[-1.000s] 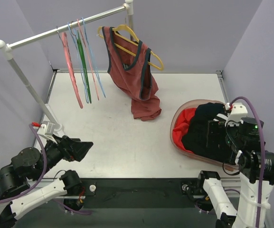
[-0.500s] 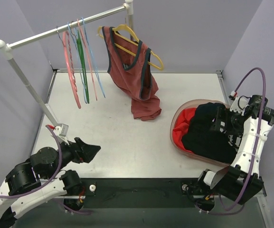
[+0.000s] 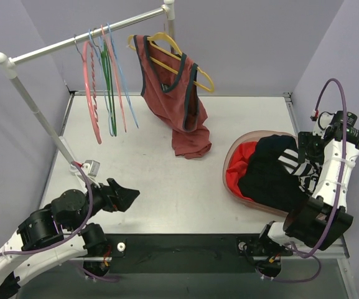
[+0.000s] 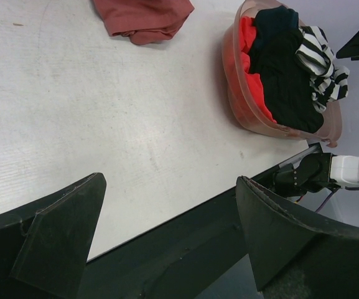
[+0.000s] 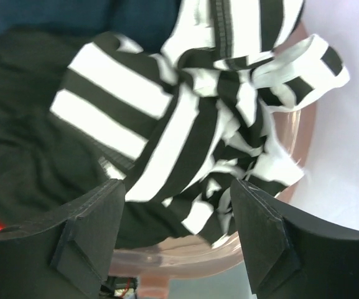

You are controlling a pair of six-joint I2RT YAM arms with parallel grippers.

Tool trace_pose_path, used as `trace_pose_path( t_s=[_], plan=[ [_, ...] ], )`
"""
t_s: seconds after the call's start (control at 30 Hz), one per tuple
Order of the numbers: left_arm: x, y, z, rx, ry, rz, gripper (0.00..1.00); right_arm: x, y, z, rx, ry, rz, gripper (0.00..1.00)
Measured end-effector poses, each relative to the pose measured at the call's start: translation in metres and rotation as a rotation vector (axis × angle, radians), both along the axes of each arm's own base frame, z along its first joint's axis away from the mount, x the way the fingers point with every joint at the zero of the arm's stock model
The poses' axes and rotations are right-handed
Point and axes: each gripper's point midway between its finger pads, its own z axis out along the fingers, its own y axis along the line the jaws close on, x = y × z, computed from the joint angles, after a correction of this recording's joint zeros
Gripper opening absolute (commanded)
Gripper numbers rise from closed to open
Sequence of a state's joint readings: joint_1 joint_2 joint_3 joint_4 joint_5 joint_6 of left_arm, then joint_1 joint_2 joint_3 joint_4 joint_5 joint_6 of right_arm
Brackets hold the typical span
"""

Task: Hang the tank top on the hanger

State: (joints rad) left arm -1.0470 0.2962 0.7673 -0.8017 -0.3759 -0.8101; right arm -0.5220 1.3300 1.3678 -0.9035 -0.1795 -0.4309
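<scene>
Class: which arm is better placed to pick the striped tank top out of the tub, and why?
Right. Its fingers flank the tank top in the tub; the left fingers stand open at the opposite side, away from it.

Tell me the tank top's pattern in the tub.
Tank top: black-and-white stripes, clearest in right wrist view.

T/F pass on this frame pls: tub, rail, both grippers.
The black-and-white striped tank top lies in the translucent pink tub. True.
The thin light-blue wire hanger hangs bare on the white rail. True.
The rail holds no garment. False: a rust-red tank top hangs there on a yellow hanger.
The left gripper is open and empty. True.
The left gripper hovers over the striped top. False: the right gripper does.
</scene>
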Motion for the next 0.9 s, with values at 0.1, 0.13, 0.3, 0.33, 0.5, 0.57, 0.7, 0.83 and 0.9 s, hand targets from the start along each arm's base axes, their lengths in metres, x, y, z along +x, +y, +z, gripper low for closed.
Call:
trace_pose_path(
  t_s=[0.1, 0.13, 0.3, 0.33, 0.5, 0.57, 0.7, 0.83, 0.9],
  plan=[
    [0.0, -0.004, -0.002, 0.011, 0.009, -0.011, 0.97, 0.004, -0.01, -0.011, -0.018, 0.038, -0.01, 0.62],
    [0.0, -0.005, -0.002, 0.013, 0.01, -0.014, 0.97, 0.005, -0.012, -0.014, -0.02, 0.049, -0.011, 0.59],
    [0.001, -0.009, -0.002, 0.011, 0.011, -0.021, 0.97, -0.001, -0.01, -0.034, 0.0, 0.104, -0.004, 0.2],
    [0.001, -0.01, -0.001, 0.01, 0.011, -0.023, 0.97, -0.003, -0.008, -0.038, 0.008, 0.113, 0.0, 0.14],
    [0.002, -0.017, 0.001, 0.01, 0.014, -0.036, 0.97, -0.007, 0.0, -0.044, 0.045, 0.127, 0.013, 0.0],
    [0.002, -0.018, 0.003, 0.008, 0.013, -0.041, 0.97, -0.006, 0.002, -0.041, 0.047, 0.112, 0.02, 0.0],
    [0.001, -0.018, 0.008, -0.004, 0.008, -0.045, 0.97, -0.011, 0.009, -0.018, 0.022, 0.032, 0.05, 0.0],
    [0.0, -0.017, 0.011, -0.022, 0.0, -0.047, 0.97, -0.016, 0.019, 0.02, -0.018, -0.077, 0.081, 0.36],
    [-0.001, -0.015, 0.014, -0.037, -0.007, -0.047, 0.97, -0.018, 0.024, 0.032, -0.027, -0.105, 0.102, 0.65]
  ],
)
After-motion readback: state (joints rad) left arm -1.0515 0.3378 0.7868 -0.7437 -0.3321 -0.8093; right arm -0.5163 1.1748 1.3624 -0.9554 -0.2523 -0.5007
